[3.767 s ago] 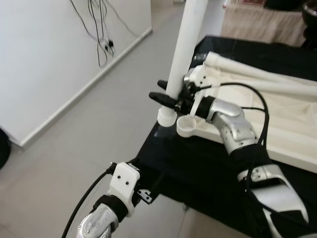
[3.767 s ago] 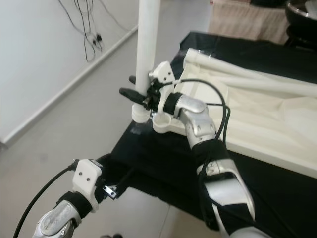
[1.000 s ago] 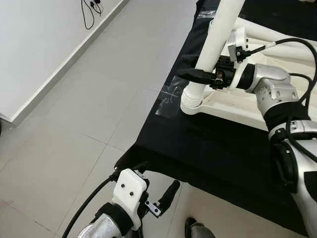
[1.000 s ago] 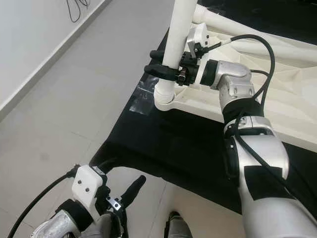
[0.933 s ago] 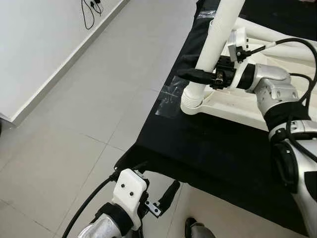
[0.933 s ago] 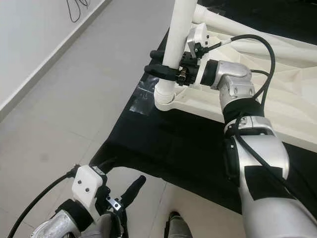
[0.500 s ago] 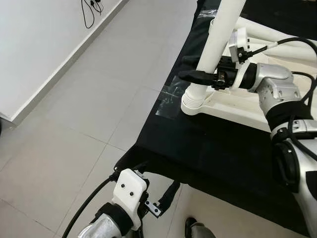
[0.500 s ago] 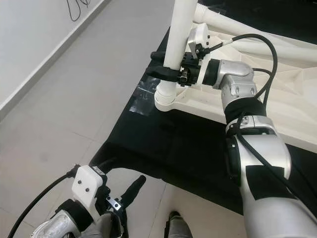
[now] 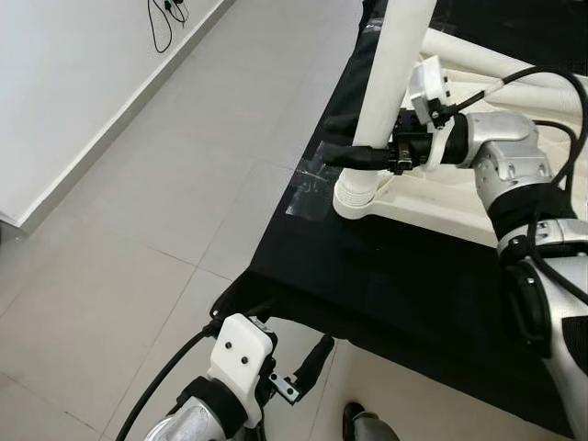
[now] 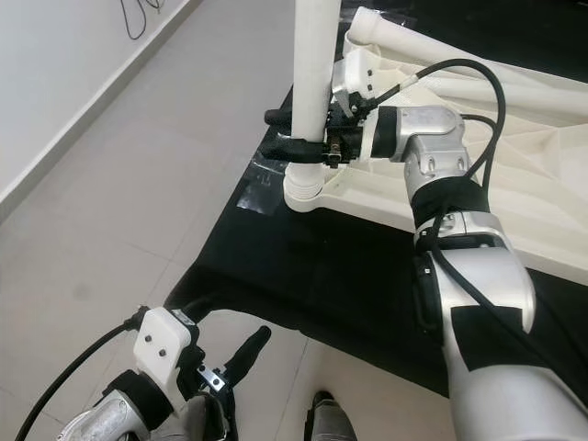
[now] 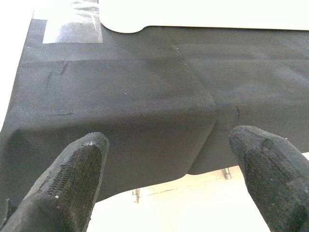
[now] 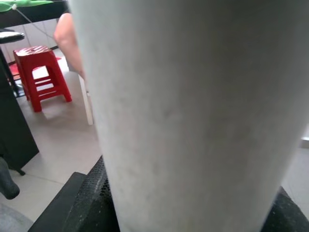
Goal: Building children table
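A pale tiled floor spread out to the left of both tools, running to a white wall where thin black cables hung. Under the right tool lay a tabletop covered in smooth black cloth, a strip of clear tape stuck near its edge just below the fingers. On the cloth rested the white plastic table, upside down, its underside ribbed and its edges rounded, stretching away behind the right tool. A round white leg, smooth and matt, stood upright in the corner socket directly beneath the right tool, whose two black fingers were closed around the leg just above the socket. Another leg lay flat beyond the tool. In the right wrist view a red stool stood on the floor past the leg. The left tool hung low beside the tabletop's near edge, its ridged pads spread wide with nothing between them.
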`<state>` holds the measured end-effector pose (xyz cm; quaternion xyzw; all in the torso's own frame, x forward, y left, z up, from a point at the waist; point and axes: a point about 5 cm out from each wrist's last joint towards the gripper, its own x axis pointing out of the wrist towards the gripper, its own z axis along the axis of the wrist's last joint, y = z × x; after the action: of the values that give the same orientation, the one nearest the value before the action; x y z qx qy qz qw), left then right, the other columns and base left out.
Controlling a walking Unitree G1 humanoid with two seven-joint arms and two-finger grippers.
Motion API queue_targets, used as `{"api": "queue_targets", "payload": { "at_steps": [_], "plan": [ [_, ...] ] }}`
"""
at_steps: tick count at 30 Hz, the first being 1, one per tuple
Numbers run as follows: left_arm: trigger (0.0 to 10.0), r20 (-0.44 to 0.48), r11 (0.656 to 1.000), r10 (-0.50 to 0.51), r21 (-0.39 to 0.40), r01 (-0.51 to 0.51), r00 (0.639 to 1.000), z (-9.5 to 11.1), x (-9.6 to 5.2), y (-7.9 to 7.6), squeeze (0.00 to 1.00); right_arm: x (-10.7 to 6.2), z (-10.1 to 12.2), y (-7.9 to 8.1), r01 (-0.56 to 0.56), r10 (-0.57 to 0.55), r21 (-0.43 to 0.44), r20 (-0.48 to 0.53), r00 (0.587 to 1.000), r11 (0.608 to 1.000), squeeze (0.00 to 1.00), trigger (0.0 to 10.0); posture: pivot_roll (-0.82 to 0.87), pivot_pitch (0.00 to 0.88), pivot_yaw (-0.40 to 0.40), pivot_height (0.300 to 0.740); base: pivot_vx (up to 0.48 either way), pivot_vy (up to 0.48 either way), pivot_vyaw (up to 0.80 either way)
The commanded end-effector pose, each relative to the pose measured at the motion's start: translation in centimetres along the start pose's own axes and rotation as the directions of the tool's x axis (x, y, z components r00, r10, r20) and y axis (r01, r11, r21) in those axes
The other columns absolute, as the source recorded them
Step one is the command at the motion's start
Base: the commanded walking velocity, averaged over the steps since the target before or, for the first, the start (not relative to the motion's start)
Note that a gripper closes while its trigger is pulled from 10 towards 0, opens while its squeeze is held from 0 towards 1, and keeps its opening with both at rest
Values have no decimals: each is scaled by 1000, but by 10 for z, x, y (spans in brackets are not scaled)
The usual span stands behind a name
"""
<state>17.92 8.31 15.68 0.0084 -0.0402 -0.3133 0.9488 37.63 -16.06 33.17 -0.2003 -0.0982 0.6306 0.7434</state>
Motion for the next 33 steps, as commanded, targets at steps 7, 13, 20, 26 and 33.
{"api": "queue_targets", "payload": {
  "at_steps": [7,13,20,26,33],
  "plan": [
    [10000,-27,1000,-5,2,5,1000,-4,-4,-2,0,18,-24,12,-102,107,69,-77,991,992,0,10000,74,366,13,740,0,0,0],
    [10000,-26,1000,-3,2,3,1000,-4,-3,-1,0,26,-34,14,-19,27,104,-74,997,994,0,10000,68,369,8,740,0,0,0],
    [10000,-22,1000,-1,2,1,1000,-4,-1,-2,0,25,-67,22,191,-160,179,-171,972,965,0,10000,55,368,-21,740,0,0,0],
    [10000,-20,1000,4,1,-4,1000,-5,0,-1,0,14,-104,40,521,-444,325,-283,850,789,0,10000,46,363,-39,740,0,0,0],
    [10000,-22,1000,14,7,-14,1000,-8,1,4,0,14,-147,106,915,-730,285,-553,401,287,0,10000,38,343,-24,740,0,0,0]
  ]
}}
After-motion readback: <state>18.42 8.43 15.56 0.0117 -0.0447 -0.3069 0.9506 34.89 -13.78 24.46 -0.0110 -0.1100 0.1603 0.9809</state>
